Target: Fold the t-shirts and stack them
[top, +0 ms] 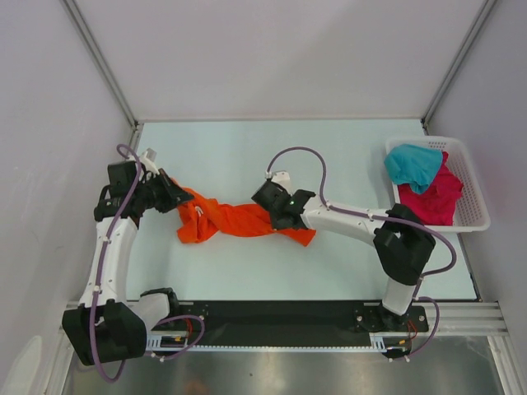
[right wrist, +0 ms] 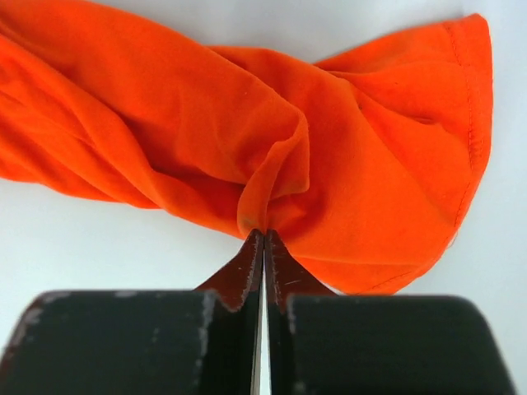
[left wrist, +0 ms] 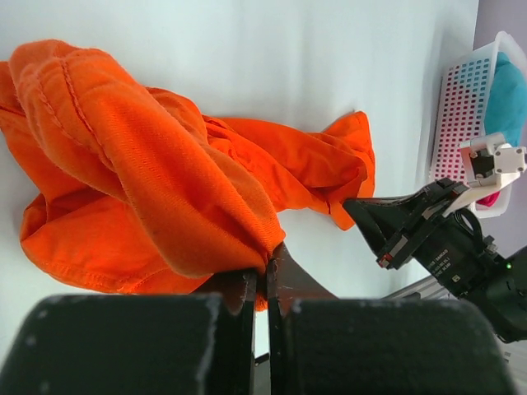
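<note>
The orange t-shirt (top: 226, 220) lies bunched and twisted across the middle of the table. At its left end my left gripper (top: 174, 196) is shut on a fold of the cloth; the left wrist view shows orange fabric (left wrist: 165, 181) pinched between its fingertips (left wrist: 265, 267). My right gripper (top: 276, 216) is at the shirt's right end, shut on a pinch of the orange cloth (right wrist: 272, 164), which puckers up at the tips (right wrist: 263, 237). A teal t-shirt (top: 413, 164) and a magenta t-shirt (top: 436, 196) lie crumpled in the white basket (top: 473, 216) at the right.
The white slotted basket (left wrist: 465, 115) stands against the table's right edge. Booth walls and metal posts close in the table on three sides. The black rail (top: 280, 317) carrying the arm bases runs along the near edge.
</note>
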You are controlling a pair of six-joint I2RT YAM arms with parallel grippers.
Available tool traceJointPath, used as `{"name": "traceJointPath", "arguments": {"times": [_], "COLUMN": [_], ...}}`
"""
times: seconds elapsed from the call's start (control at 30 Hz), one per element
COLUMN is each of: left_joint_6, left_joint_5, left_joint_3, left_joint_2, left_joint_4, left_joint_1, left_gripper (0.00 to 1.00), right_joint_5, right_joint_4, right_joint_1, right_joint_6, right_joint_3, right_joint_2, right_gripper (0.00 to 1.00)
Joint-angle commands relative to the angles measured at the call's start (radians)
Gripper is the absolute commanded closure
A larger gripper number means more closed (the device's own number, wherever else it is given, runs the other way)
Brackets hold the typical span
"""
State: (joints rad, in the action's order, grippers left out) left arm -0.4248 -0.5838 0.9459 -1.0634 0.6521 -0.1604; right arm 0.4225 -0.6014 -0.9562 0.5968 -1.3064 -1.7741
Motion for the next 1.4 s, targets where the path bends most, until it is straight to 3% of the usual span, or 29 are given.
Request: {"name": "traceJointPath", "arguments": {"times": [0.0,0.47,0.67,0.97,1.07,1.1,1.13,1.2,1.3,1.37], "left_joint_6": [0.024,0.035,0.073,0.012,-0.020,-0.031,-0.043,-0.084,-0.141,-0.137], "left_joint_5": [-0.024,0.033,0.082,0.055,0.151,0.186,0.171,0.059,-0.056,-0.018], "left_joint_3": [-0.001,0.094,0.296,0.597,0.511,0.460,0.408,0.276,0.160,0.163], "left_joint_2": [0.026,0.074,0.097,0.135,0.151,0.152,0.146,0.087,0.039,0.062], "left_joint_4": [-0.028,0.047,0.165,0.271,0.216,0.148,0.115,0.052,-0.020,-0.022], "left_joint_1": [-0.011,-0.013,-0.016,-0.021,-0.021,-0.024,-0.027,-0.031,-0.033,-0.034], "left_gripper": [0.98,0.99,0.99,0.95,0.92,0.92,0.92,0.93,0.96,0.95], "right_joint_5": [0.036,0.292,0.410,0.510,0.513,0.425,0.356,0.204,0.180,0.183], "right_joint_4": [0.015,-0.080,-0.133,-0.215,-0.176,-0.169,-0.161,-0.161,-0.150,-0.144], "right_joint_1": [0.022,0.139,0.143,0.031,0.092,0.137,0.254,0.335,0.369,0.366], "right_joint_6": [-0.035,-0.221,-0.239,-0.201,-0.230,-0.232,-0.226,-0.204,-0.189,-0.183], "right_joint_3": [-0.016,-0.204,-0.274,-0.323,-0.278,-0.265,-0.249,-0.197,-0.134,-0.111], "right_joint_2": [-0.015,0.332,0.456,0.627,0.656,0.651,0.642,0.619,0.576,0.577], "right_gripper": [1.00,1.00,1.00,1.00,1.00,1.00,1.00,1.00,1.00,1.00]}}
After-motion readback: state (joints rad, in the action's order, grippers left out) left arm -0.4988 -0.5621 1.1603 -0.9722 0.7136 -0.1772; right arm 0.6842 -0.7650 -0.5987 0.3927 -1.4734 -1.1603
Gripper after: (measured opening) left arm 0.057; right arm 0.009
